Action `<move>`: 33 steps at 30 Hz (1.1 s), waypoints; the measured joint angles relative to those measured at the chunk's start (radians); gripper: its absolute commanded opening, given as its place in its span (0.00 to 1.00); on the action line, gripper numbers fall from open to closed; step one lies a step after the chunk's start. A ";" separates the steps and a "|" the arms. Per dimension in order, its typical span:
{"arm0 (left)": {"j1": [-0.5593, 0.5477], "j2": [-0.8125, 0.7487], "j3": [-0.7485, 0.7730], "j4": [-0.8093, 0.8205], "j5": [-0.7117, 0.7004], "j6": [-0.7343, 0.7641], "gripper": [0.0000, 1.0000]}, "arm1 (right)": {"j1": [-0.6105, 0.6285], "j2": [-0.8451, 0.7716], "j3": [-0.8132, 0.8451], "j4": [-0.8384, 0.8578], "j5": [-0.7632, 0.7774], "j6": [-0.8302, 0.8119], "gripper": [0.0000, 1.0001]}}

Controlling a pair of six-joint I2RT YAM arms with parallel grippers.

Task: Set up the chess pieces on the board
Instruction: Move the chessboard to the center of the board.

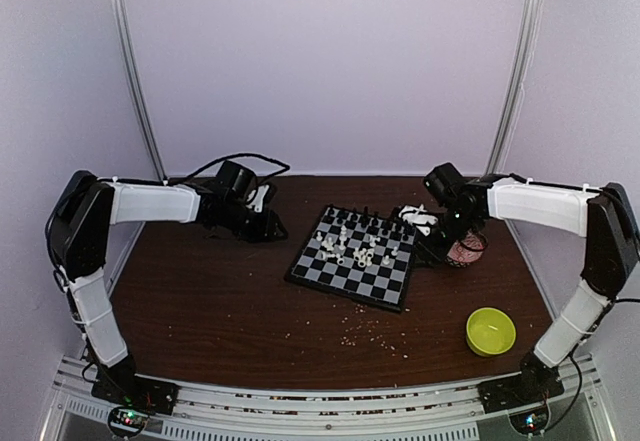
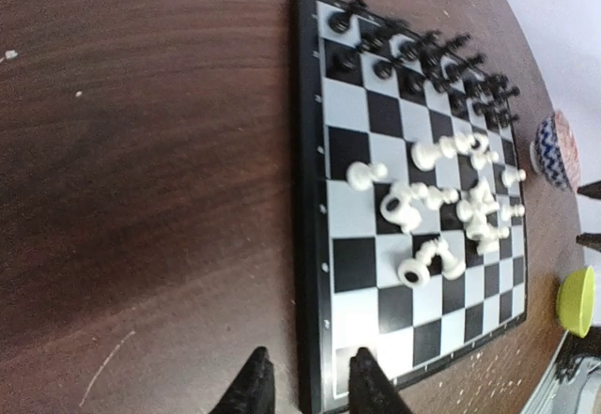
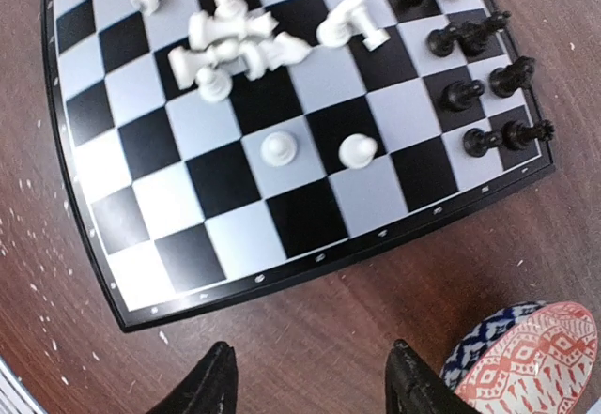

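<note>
The board [image 1: 300,273] lies at mid-table, tilted a little. Black chess pieces [image 2: 423,57] stand in two rows along one end; they also show at the upper right in the right wrist view [image 3: 470,57]. White chess pieces [image 2: 451,207] are bunched near the middle, several lying on their sides [image 3: 235,43], and two white pawns [image 3: 279,148] stand apart from the bunch. My left gripper [image 2: 310,362] is open and holds nothing, its fingers either side of the board's rim near a corner. My right gripper [image 3: 310,348] is open over bare table just off the board's edge.
A red-patterned bowl [image 3: 526,358] sits right beside my right gripper, at the board's right [image 1: 464,251]. A yellow-green bowl [image 1: 491,331] stands at the front right. Pale crumbs [image 1: 370,333] are scattered on the brown table in front of the board.
</note>
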 measured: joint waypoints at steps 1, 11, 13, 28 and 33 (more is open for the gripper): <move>0.014 0.018 0.007 0.013 0.013 -0.011 0.24 | -0.016 0.017 0.020 0.002 -0.016 0.020 0.50; 0.043 0.225 0.103 0.097 0.128 -0.102 0.36 | -0.085 0.203 0.100 -0.013 -0.117 0.163 0.48; 0.040 0.236 0.103 0.106 0.141 -0.115 0.36 | -0.085 0.216 0.100 -0.018 -0.129 0.177 0.48; -0.002 0.274 0.126 0.126 0.210 -0.127 0.37 | -0.105 0.307 0.154 -0.043 -0.188 0.257 0.48; -0.004 0.279 0.126 0.124 0.215 -0.126 0.36 | -0.105 0.321 0.168 -0.058 -0.198 0.258 0.47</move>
